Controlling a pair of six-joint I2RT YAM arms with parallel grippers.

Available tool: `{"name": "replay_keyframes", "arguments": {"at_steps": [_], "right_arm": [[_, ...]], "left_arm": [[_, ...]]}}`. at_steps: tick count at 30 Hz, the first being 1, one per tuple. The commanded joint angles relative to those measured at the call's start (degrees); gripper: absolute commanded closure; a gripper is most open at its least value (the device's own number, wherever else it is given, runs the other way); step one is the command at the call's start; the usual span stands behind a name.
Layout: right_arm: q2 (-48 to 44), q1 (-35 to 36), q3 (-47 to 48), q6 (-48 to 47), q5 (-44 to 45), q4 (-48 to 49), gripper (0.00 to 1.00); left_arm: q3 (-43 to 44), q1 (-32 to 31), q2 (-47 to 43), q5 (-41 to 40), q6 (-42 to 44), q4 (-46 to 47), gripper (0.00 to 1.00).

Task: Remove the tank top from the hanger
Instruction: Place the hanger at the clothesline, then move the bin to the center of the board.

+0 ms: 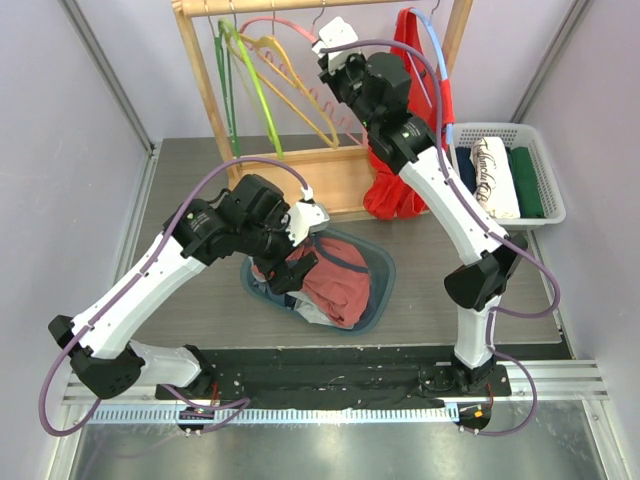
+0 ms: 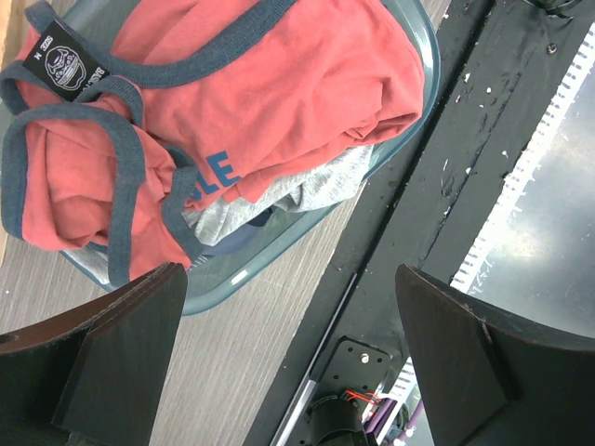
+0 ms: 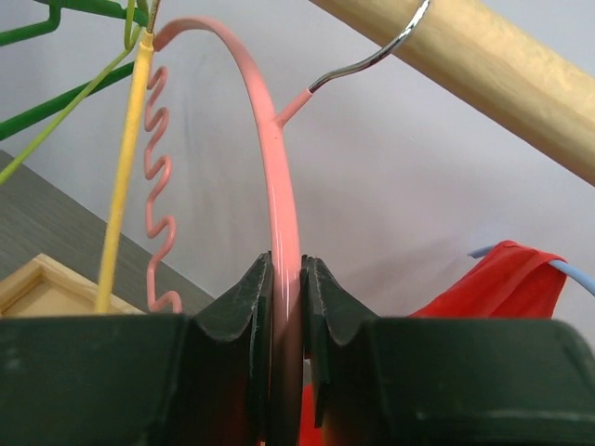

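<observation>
Right jaws clamped on the bare pink hanger (image 3: 280,177), whose hook sits over the wooden rail (image 3: 483,65). Left jaws wide open, holding nothing, just above the teal basin (image 1: 386,268) on the desk (image 1: 190,175). Coral tank top (image 2: 279,84) with navy trim lies crumpled in the basin, on other clothes.

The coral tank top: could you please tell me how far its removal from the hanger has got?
Done, apparently: the coral tank top with navy trim lies in the teal plastic basket, the left claw open above it. In hand: the right claw is shut on the bare-looking pink wire hanger. Left, probably: letting go of that hanger.
</observation>
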Motion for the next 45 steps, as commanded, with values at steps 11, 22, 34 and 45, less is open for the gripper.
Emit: {"name": "replay_keyframes", "arguments": {"at_steps": [11,22,34,45], "right_arm": [[-24.2,1.8,-25.5,15.1,9.4,3.0,0.0],[-51.2,3.4,-58.5,32.7,9.3,-5.6,0.05],[-64.7,6.6,-81.5,54.4,14.7,-18.5,0.28],[-59.9,8.9,-87.9,62.6,15.2,-19.9,0.4]], "left_arm": [[2.1,-0.1,-1.9,-0.3,0.8,1.6,0.0],[-0.2,-0.2,-1.7,-2.4,1.6,3.0,0.0],[-9.1,-0.2,-1.1,-14.5,3.9,11.0,0.0],[-20.7,0.1,1.6,-25.7,5.6,18.7,0.0]]}}
